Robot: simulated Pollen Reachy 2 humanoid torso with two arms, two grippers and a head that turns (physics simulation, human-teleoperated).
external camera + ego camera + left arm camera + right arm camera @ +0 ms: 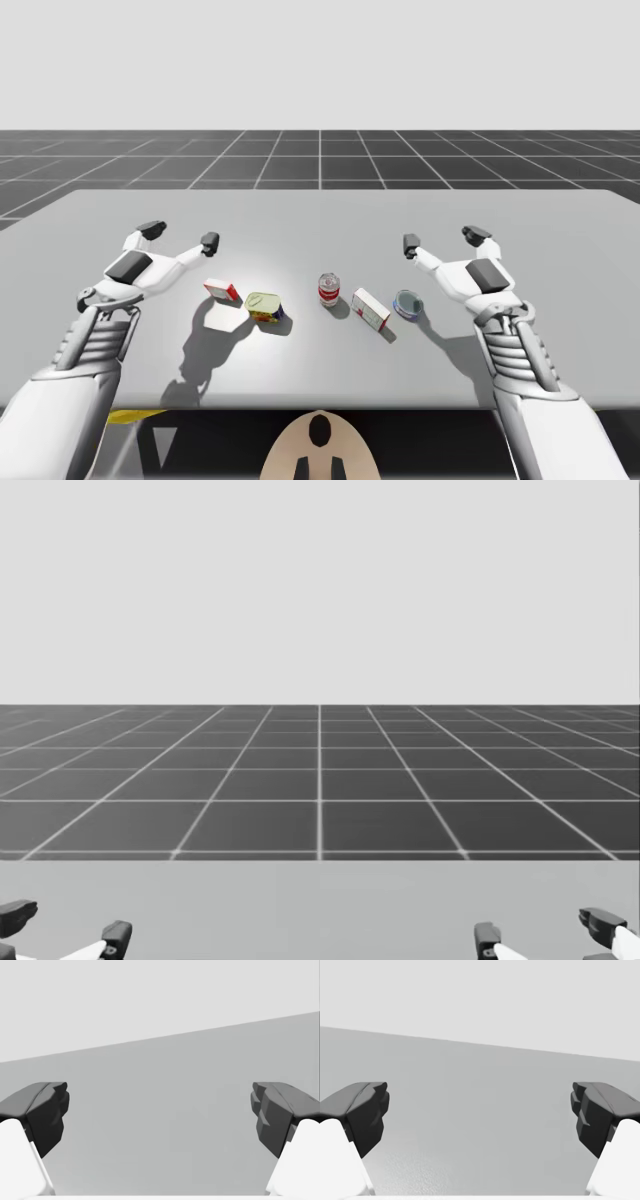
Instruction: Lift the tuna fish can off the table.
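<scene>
So, tuna can (408, 304): low blue round tin resting on the tabletop (560, 215) in the near row of things, with nothing gripping it.
White box (370, 310): lies flat just left of the tuna can; I cannot tell whether the two touch.
Yellow can (263, 306): well to the left of the tuna can, about level with it.
Red can (330, 289): upright, left of the tuna can and a little further back.
Red box (222, 291): furthest left of the tuna can.
Right pincer (443, 240): hangs over the tabletop just beyond the tuna can, spread wide, holding nothing.
Left pincer (180, 236): well apart from the tuna can, far to its left and further back, spread wide, holding nothing.
Floor (320, 160): dark grid far behind the tuna can.
</scene>
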